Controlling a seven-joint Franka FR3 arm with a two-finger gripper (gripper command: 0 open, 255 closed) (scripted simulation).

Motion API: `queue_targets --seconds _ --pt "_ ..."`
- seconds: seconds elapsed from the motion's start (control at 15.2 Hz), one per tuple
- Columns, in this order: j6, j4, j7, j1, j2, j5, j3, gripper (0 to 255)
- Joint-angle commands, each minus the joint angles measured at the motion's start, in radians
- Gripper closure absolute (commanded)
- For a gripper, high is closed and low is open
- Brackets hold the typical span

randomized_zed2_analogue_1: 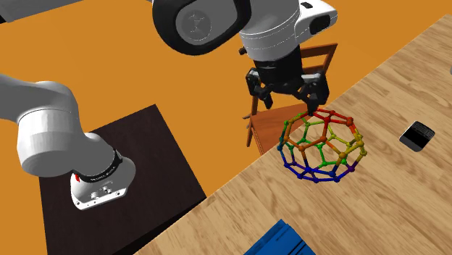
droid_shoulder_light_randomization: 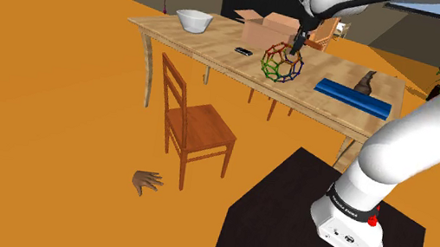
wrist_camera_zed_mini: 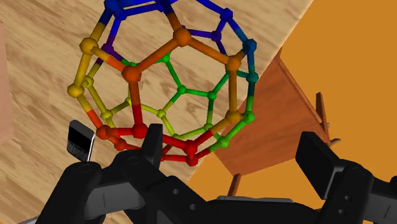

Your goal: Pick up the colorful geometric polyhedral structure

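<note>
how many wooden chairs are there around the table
2: a chair out on the floor; another chair pushed up to the table edge by the polyhedral structure. More may hide behind the arm.

We see bright, even light on the table [droid_shoulder_light_randomization: 219, 48]. Everything looks sharp. Behind the table it is dim.

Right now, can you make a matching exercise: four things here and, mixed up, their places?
1. white bowl
2. wooden chair
3. brown hand
4. colourful polyhedron

A. lying on the orange floor
B. on the table, below the open gripper
C. standing beside the table
D. at the table's end, shoulder view's left

Pairs: 1-D, 2-C, 3-A, 4-B
</note>
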Motion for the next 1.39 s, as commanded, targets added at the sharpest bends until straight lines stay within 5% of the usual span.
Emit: queue_targets --seconds 0.0,0.26,0.86,0.92,1.32 --pt "0.05 0.048 -0.054 0.008 0.066 0.014 -0.031 0" --pt "0.13 0.14 -0.173 0.019 0.186 0.075 -0.09 0" --pt "0.233 0.068 -0.168 0.015 0.219 0.077 -0.098 0" --pt "0.232 0.067 -0.167 0.014 0.217 0.075 -0.098 255" --pt "0.232 0.066 -0.166 0.014 0.216 0.074 -0.098 255"
